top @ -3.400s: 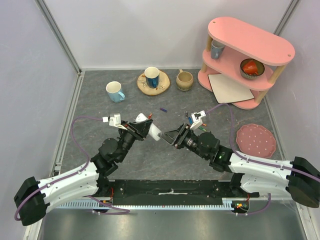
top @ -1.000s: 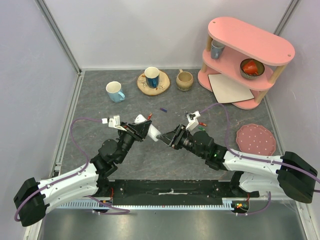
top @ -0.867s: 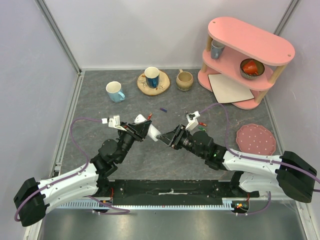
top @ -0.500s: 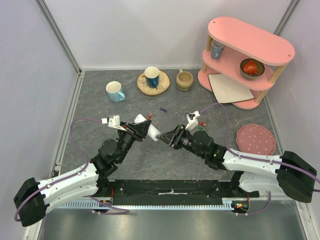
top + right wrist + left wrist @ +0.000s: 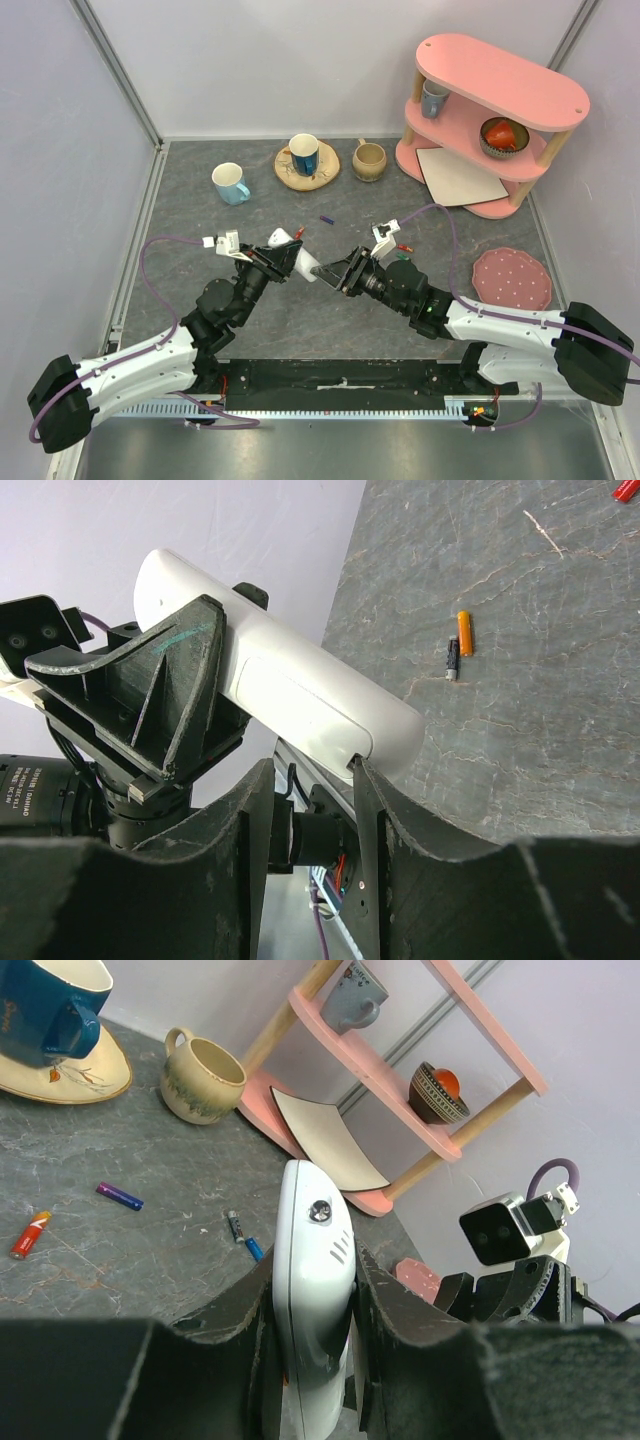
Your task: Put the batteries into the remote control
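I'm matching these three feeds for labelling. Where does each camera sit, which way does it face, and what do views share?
Top external: above and behind the arms, looking down on the table; both arms show, the left gripper holding the remote.
Left wrist: on the left arm, looking along its fingers past the remote to the pink shelf.
Right wrist: on the right arm, looking along its fingers at the remote and left gripper.
Shared: all show the remote; the wrist cameras face each other.
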{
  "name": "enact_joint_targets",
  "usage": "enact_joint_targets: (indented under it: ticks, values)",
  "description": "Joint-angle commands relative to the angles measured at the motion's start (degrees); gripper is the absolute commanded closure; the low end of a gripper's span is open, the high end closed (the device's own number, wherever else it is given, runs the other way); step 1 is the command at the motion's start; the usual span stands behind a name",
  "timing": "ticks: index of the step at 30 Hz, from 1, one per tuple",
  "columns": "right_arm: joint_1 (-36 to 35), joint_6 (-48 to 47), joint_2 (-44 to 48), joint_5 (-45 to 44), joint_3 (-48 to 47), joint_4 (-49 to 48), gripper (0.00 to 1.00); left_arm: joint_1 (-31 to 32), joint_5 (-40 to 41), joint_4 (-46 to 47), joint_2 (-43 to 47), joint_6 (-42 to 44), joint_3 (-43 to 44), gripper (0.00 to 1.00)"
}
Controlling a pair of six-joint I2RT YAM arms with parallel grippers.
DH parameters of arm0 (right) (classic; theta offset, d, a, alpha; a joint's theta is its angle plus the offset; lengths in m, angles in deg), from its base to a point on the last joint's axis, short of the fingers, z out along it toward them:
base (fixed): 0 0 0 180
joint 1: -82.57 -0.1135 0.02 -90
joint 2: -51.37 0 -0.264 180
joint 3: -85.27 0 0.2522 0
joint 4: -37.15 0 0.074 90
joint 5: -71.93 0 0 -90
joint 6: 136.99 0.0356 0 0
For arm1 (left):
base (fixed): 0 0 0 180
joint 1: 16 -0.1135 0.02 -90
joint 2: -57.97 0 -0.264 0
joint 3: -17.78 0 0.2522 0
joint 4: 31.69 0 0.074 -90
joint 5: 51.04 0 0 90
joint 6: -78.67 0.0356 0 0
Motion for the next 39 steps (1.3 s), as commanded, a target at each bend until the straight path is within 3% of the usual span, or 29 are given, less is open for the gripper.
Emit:
enact_joint_targets:
  ticks: [1, 18, 39]
  values:
    - [0.2, -0.2, -0.5, 0.0, -2.6, -3.7, 0.55, 0.6, -1.8, 3.5, 0.1, -2.2, 0.4, 0.98]
    - [0.2, -0.1, -2.2, 1.4, -3.8, -3.7, 0.72, 1.0, -2.3, 3.7, 0.3, -2.7, -0.1, 0.98]
    - [0.3, -0.4, -1.0, 1.6, -3.8, -3.2, 0.71, 1.2, 0.5, 1.1, 1.1, 2.1, 1.1, 0.98]
